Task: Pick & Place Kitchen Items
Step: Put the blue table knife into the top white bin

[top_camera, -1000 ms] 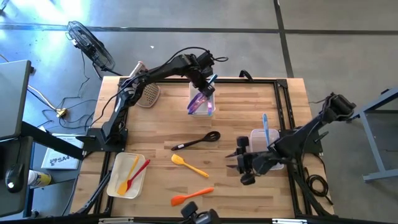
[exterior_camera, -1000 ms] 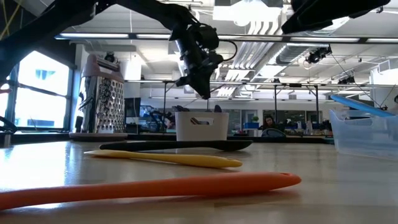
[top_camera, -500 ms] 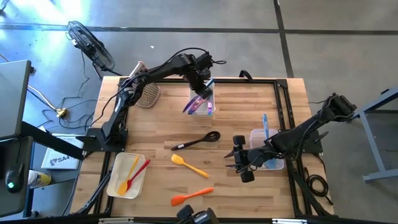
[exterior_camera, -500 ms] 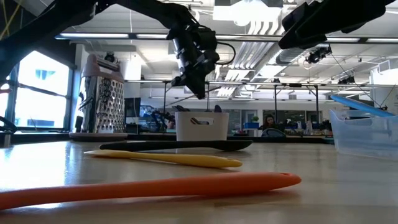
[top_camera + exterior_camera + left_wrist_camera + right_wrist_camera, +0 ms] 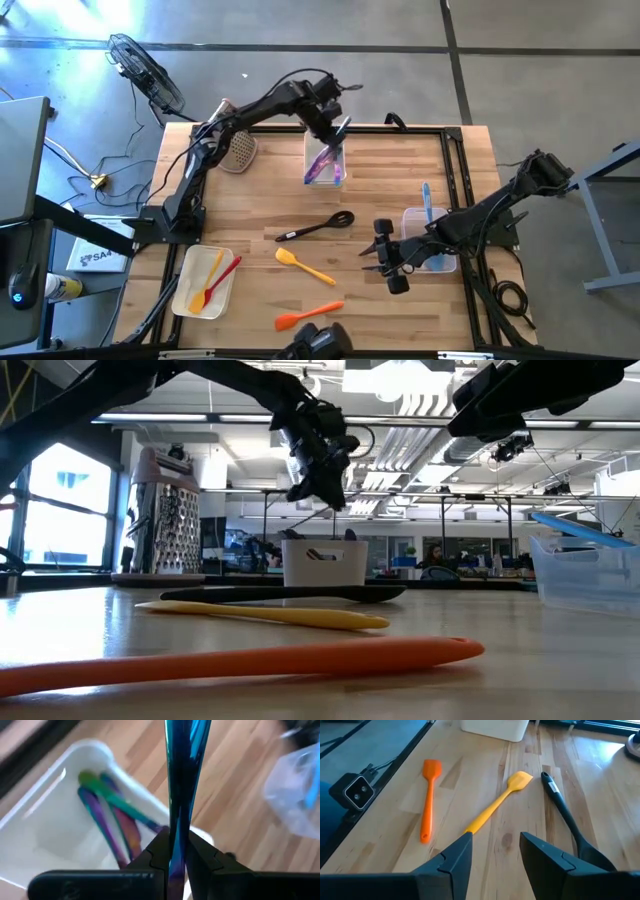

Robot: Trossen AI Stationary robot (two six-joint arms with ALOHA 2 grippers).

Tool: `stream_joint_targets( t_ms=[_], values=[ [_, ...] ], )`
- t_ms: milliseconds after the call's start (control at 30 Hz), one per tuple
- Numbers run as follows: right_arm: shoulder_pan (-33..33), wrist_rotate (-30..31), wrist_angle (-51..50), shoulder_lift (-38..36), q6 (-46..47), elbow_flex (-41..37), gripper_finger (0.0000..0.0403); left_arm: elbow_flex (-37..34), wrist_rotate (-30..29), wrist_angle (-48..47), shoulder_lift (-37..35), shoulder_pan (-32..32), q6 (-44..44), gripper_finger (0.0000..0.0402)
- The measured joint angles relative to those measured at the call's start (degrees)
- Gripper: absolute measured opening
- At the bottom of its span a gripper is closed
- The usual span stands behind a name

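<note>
My left gripper (image 5: 331, 124) hangs over the white bin (image 5: 325, 160) at the table's far middle, shut on a slim blue-purple shimmering utensil (image 5: 182, 765). Several like utensils (image 5: 112, 822) lie in that bin. My right gripper (image 5: 384, 258) is open and empty, above the table beside the clear bin (image 5: 425, 238), which holds a blue utensil (image 5: 427, 207). A black ladle (image 5: 315, 227), a yellow spatula (image 5: 303, 264) and an orange spatula (image 5: 308, 315) lie flat on the table. In the right wrist view they lie ahead of the open fingers (image 5: 455, 862). My left gripper pinches the shimmering utensil's slim shaft (image 5: 176, 837) between its two fingers. The fingers come from above, slanting down, and the utensil runs along them and sticks out past their tips. It is lifted over the white bin; whether its lower end touches the bin cannot be told.
A white tray (image 5: 205, 282) at the near left holds a yellow and a red utensil. A pink box grater (image 5: 237, 150) lies at the far left. A black frame (image 5: 455, 160) borders the table's right and far sides. Bare wood shows in the middle.
My left gripper has stayed over the white bin and turned a little, so the held utensil has swung and now stands steeper. My right gripper has barely moved and is still beside the clear bin, still open.
</note>
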Motion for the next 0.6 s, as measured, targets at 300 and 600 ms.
stream_joint_targets(
  t_ms=[300,600],
  values=[
    [0.0,-0.3,-1.2,0.0,0.0,0.0,0.0157,5.5,2.9,6.8,-0.2,-0.7,2.8,0.0031],
    [0.3,-3.8,-2.4,0.0,0.8,0.0,0.0157,1.3,1.4,16.9,0.5,-3.3,7.3,0.0031]
  ],
)
